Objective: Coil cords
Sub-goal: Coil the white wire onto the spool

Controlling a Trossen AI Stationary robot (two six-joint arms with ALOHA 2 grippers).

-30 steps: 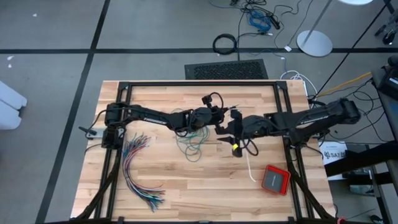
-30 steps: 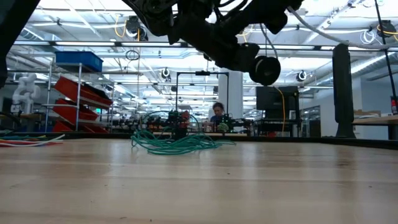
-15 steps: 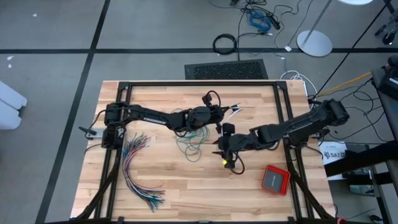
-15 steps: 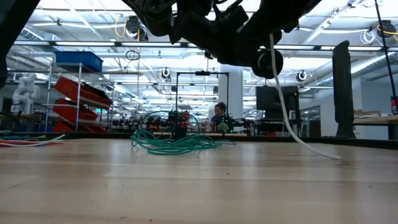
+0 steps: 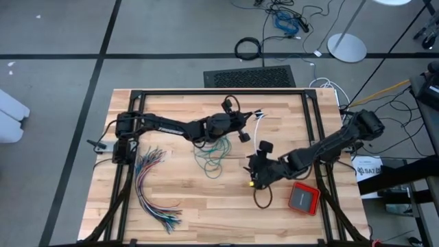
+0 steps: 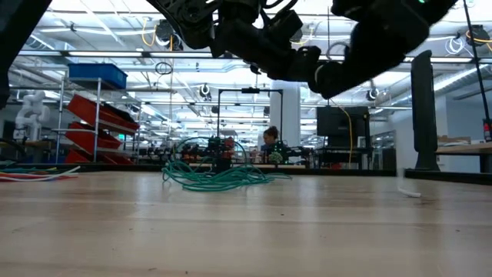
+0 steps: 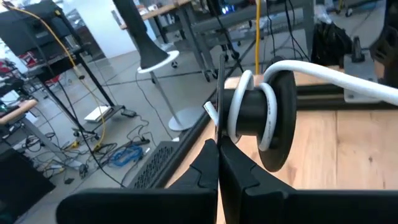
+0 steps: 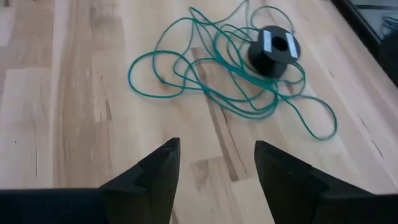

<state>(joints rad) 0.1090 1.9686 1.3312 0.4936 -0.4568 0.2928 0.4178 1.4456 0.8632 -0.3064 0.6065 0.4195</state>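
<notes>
my left gripper (image 7: 217,155) pressed together beside white-wound spool (image 7: 261,118) | my right gripper (image 8: 214,165) spread over teal cord (image 8: 236,81), black spool (image 8: 273,50) within

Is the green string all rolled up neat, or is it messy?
Messy. The green cord lies spread in loose, tangled loops on the table, draped around a black spool rather than wound onto it.

Table (image 5: 206,206): pale wood planks, visible grain, smooth matt finish. Teal-green cord (image 8: 236,93): thin, smooth plastic jacket. Black spool (image 7: 258,118): matt plastic, wound with glossy white cord (image 7: 336,78). Right gripper (image 8: 214,165) fingers (image 8: 155,171): matt black plastic
</notes>
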